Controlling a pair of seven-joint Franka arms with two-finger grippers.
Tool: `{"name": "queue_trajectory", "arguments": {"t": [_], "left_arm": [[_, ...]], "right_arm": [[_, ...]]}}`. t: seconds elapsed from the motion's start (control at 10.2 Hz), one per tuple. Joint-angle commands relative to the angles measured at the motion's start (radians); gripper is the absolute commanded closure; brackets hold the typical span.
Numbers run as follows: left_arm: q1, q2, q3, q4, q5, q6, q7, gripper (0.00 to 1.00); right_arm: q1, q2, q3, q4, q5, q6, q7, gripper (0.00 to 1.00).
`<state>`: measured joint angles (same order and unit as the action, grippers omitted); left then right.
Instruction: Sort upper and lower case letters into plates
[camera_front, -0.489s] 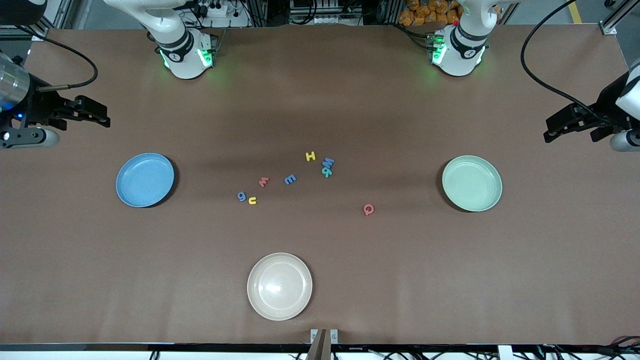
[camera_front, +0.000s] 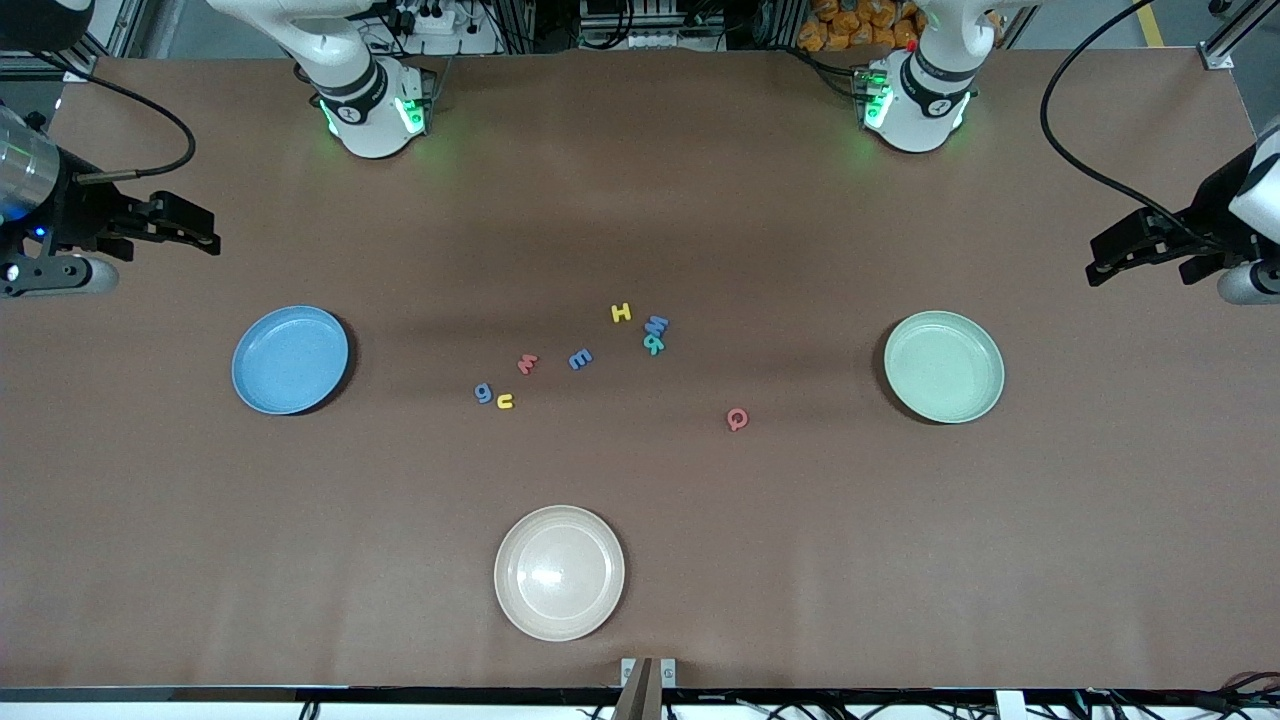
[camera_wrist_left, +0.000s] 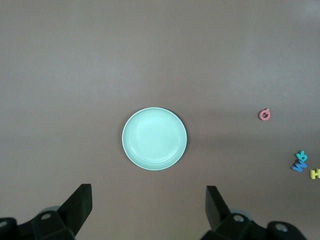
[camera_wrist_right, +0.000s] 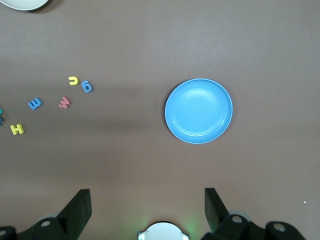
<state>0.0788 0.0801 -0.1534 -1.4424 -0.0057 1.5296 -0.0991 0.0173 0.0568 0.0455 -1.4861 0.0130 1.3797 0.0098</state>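
I see eight letters (camera_front: 590, 360) loose at mid-frame on the surface, between the blue plate (camera_front: 290, 360) and green plate (camera_front: 943, 366). My left end effector (camera_front: 1125, 250) and right end effector (camera_front: 185, 228) wait wide open, empty. Two touching letters (camera_front: 655, 334) risk a double pickup.

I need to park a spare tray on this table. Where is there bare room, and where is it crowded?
Bare table lies between the blue plate and the beige plate, and between the beige plate and the green plate. The stretch from the letters up to the arm bases is bare too. The middle is crowded with letters; a pink one lies apart toward the green plate.
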Motion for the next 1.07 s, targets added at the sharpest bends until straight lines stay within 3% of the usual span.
{"name": "queue_trajectory", "arguments": {"t": [0.0, 0.59, 0.98], "left_arm": [[-0.001, 0.015, -0.003, 0.019, 0.006, 0.000, -0.021, 0.00], [-0.002, 0.015, -0.003, 0.017, -0.024, 0.000, -0.017, 0.00], [-0.005, 0.023, -0.009, -0.001, -0.028, -0.005, -0.020, 0.00]], "right_arm": [[-0.008, 0.011, 0.001, 0.021, 0.008, -0.007, -0.004, 0.00], [0.009, 0.053, 0.002, 0.015, 0.010, -0.011, -0.007, 0.00], [0.128, 0.141, 0.004, 0.018, 0.018, 0.090, 0.025, 0.00]]}}
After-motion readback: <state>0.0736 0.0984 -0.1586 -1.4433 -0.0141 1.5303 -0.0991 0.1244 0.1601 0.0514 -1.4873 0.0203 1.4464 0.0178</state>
